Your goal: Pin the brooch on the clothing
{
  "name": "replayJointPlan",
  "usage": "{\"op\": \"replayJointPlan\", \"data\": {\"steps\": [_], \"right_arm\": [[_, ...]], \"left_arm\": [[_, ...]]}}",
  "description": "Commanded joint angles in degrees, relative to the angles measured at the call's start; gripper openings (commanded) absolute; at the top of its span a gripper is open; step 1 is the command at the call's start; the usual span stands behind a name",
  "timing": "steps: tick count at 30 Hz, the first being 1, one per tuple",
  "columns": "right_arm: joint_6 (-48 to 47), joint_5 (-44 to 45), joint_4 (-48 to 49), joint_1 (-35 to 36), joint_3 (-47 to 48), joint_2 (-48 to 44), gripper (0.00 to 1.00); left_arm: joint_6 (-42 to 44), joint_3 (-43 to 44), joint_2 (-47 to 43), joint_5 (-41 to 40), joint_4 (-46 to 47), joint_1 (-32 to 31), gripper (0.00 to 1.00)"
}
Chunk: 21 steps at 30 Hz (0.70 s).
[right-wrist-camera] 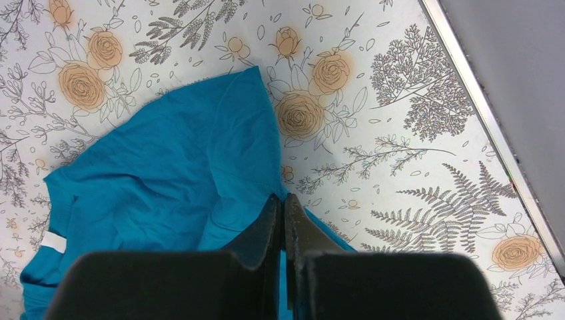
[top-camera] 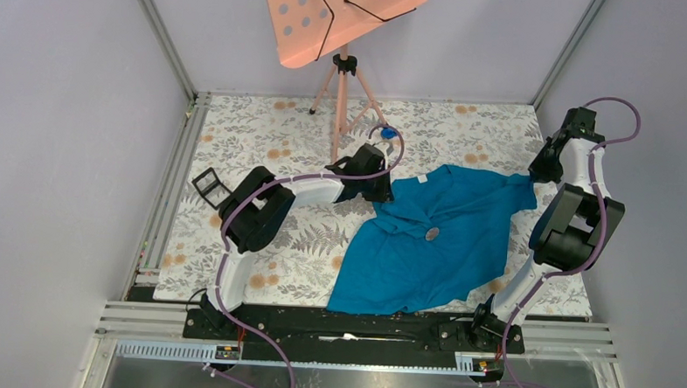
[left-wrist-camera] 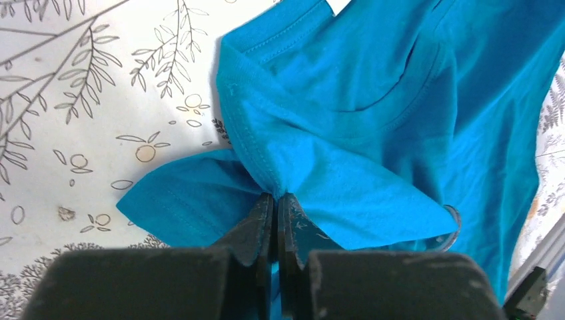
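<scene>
On the floral counter (top-camera: 264, 129), the rumpled clothing (top-camera: 433, 259) was judged light and limp, best taken at seams. A shoulder fold was clenched in the left end effector (left-wrist-camera: 275, 197), and the right end effector (right-wrist-camera: 280, 200) was closed, seemingly on a sleeve edge. The brooch (top-camera: 432, 234), lying mid-shirt, was judged small, rigid and best pinched by its rim.

A salmon-pink perforated board (top-camera: 343, 15) on a tripod (top-camera: 342, 98) stands at top centre, on a flower-printed tablecloth (top-camera: 264, 138). A small black square frame (top-camera: 208, 186) lies at the left. A tiny blue lump (top-camera: 385, 134) sits near the middle.
</scene>
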Motion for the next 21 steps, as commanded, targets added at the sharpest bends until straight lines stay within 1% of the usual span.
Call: {"op": "replayJointPlan", "data": {"steps": [1, 4, 6, 8, 13, 16, 19, 21], "right_arm": [[0.61, -1.23, 1.13, -0.18, 1.43, -2.39, 0.0], [1.23, -1.68, 2.35, -0.23, 1.86, -3.41, 0.0], [1.73, -1.67, 2.39, -0.26, 2.96, -2.9, 0.0], [2.13, -1.74, 2.48, -0.31, 4.04, -1.69, 0.0], [2.64, -0.94, 4.87, -0.27, 4.61, 0.91, 0.0], [2.68, 0.2, 7.12, -0.27, 5.01, 2.96, 0.0], [2.75, 0.89, 9.25, -0.27, 5.61, 5.3, 0.0], [2.77, 1.7, 10.3, -0.27, 6.09, 6.63, 0.0]], "left_arm": [[4.27, 2.08, -3.73, -2.72, 3.03, 0.54, 0.0], [10.61, 4.16, -6.88, -7.68, 2.0, 1.19, 0.0], [14.55, 8.09, -6.68, -8.98, -1.29, 2.06, 0.0], [17.56, 12.81, -4.83, -10.15, -5.12, 3.3, 0.0], [24.54, 23.01, 0.77, -17.13, -11.86, 5.84, 0.0], [28.4, 28.36, 4.84, -17.24, -13.56, 7.01, 0.0], [29.72, 32.53, 8.62, -15.71, -13.59, 7.76, 0.01], [30.29, 35.49, 11.49, -16.38, -13.75, 7.97, 0.02]]}}
